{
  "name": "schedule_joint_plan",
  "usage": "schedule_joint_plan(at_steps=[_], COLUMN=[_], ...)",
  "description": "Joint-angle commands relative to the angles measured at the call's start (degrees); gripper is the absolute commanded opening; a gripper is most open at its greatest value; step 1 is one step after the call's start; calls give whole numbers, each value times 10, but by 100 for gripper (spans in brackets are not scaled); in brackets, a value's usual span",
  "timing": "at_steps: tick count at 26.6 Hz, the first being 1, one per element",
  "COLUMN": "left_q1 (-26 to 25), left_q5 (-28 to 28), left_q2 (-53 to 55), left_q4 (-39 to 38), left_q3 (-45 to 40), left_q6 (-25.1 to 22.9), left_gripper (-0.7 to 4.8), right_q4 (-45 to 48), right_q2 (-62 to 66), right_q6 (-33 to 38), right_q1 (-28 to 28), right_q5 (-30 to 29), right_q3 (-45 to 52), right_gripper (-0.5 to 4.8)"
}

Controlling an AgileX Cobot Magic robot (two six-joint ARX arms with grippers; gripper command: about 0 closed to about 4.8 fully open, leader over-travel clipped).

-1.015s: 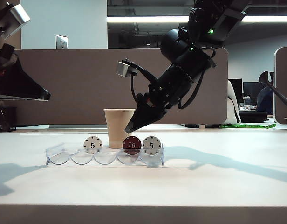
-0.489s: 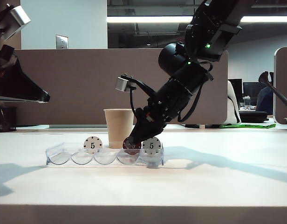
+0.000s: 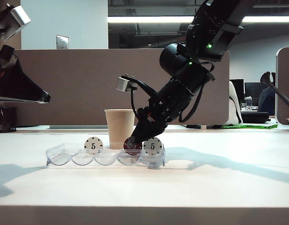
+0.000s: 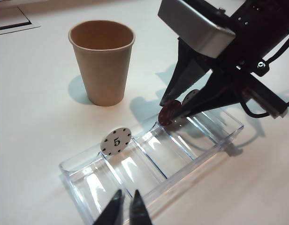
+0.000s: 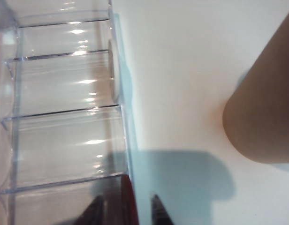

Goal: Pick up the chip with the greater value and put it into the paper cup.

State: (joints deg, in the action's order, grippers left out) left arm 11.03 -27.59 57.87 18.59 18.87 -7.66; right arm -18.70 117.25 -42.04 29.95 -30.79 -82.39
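Observation:
The chip with the greater value (image 3: 131,149), dark red, stands on edge in the clear tray (image 3: 83,158), second slot from the right. My right gripper (image 3: 132,141) points steeply down at it, one finger on each side. In the right wrist view the chip's red edge (image 5: 128,204) sits between the fingers, and a gap shows beside one finger (image 5: 156,206), so the jaws are open. The paper cup (image 3: 120,126) stands upright just behind the tray, empty in the left wrist view (image 4: 102,61). My left gripper (image 3: 43,97) hangs high at the far left, shut and empty (image 4: 126,199).
Two white chips marked 5 stand in the tray, one near the left (image 3: 93,145) and one right beside the red chip (image 3: 153,146). The tray's other slots (image 4: 135,168) hold nothing. A grey partition runs behind the table.
My right gripper has come down from above the cup's foot onto the red chip, and its fingers have narrowed around it. The left arm has stayed still.

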Motion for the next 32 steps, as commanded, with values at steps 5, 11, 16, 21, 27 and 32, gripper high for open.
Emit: schedule_joint_plan(at_steps=[5, 11, 16, 21, 27, 32], left_q1=[0, 0, 0, 0, 0, 0], left_q5=[-1, -1, -1, -1, -1, -1], left_q2=[-1, -1, -1, -1, -1, -1], left_q4=[3, 3, 3, 3, 3, 3], left_q3=[3, 3, 3, 3, 3, 3], left_q6=[2, 2, 2, 2, 2, 2], left_gripper=[27, 27, 27, 27, 27, 27], right_q4=[10, 10, 10, 5, -5, -7], right_q2=[-4, -4, -11, -16, -16, -16], right_q6=[1, 3, 4, 5, 5, 5], right_q1=[0, 0, 0, 0, 0, 0], right_q5=[-2, -2, -2, 2, 2, 2], right_q3=[-2, -2, -2, -2, -2, -2], right_gripper=[139, 139, 139, 138, 103, 71])
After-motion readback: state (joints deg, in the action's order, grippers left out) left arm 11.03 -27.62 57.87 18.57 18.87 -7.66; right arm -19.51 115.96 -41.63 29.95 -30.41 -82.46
